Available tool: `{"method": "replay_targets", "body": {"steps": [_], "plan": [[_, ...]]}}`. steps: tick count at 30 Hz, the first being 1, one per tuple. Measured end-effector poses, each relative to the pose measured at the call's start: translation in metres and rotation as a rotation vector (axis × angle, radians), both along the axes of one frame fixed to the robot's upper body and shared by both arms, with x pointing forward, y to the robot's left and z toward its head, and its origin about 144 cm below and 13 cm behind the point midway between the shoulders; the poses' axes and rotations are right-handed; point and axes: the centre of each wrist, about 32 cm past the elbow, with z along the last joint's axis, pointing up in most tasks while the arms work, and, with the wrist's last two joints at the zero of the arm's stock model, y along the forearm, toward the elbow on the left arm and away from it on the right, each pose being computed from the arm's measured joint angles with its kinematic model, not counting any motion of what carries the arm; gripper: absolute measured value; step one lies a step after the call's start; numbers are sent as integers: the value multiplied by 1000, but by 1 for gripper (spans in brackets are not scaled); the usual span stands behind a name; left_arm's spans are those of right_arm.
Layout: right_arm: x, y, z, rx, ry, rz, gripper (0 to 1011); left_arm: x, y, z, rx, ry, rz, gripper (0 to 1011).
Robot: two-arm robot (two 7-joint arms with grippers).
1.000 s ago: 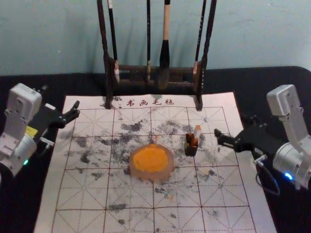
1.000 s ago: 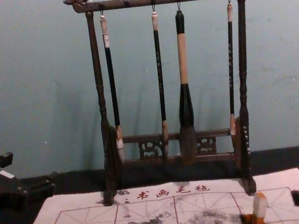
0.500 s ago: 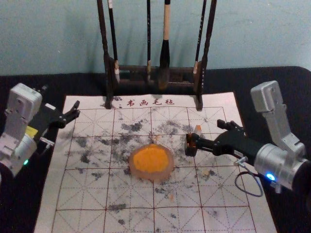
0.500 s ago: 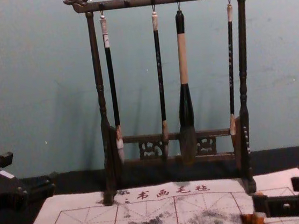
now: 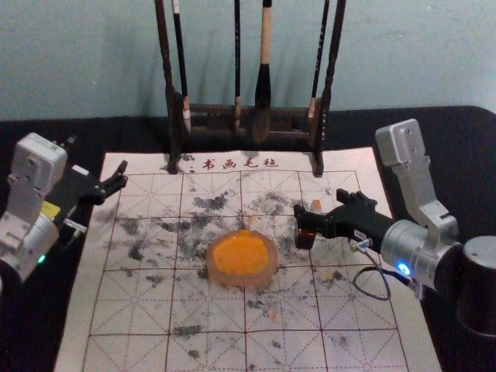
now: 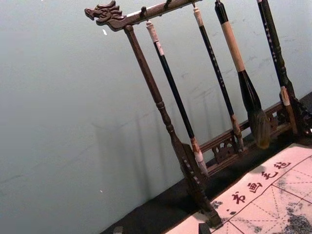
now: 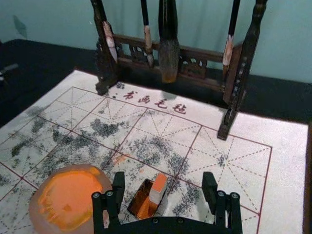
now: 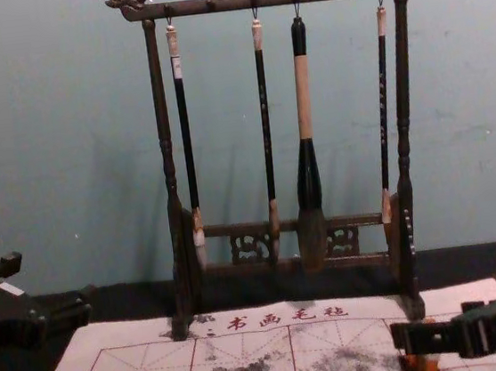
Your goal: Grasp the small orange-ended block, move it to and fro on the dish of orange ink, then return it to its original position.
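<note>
The small orange-ended block (image 7: 157, 191) leans in a cup (image 7: 137, 196) between the tips of the spread right claw (image 7: 164, 181), likely light and hard, best pinched by its white sides, with the left claw (image 6: 161, 229), also spread, well apart.

Orange-and-white block (image 7: 157, 193), orange ink (image 5: 240, 254), pinkish dish (image 5: 242, 281), red-gridded white mat (image 5: 139, 311) with grey blotches (image 5: 209, 203), blue-green wall (image 5: 93, 62)

Ink-smudged, gridded mat (image 5: 205, 353) flat on a dark table (image 5: 372, 130)
</note>
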Motion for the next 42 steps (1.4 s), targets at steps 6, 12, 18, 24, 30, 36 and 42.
{"method": "replay_targets", "body": {"steps": [6,12,18,24,30,36,42], "plan": [[4,6,0,3,29,-20,1000,0,0,0,0,0,0,1001],[7,11,-1,8,43,-28,1000,0,0,0,0,0,0,1001],[7,13,-1,9,46,-25,1002,0,0,0,0,0,0,1001],[7,13,-1,8,40,-14,1000,0,0,0,0,0,0,1001],[7,13,-1,9,39,-15,1000,0,0,0,0,0,0,1001],[7,13,-1,9,39,-16,1000,0,0,0,0,0,0,1001],[7,13,-1,10,39,-16,870,0,0,0,0,0,0,1001]]}}
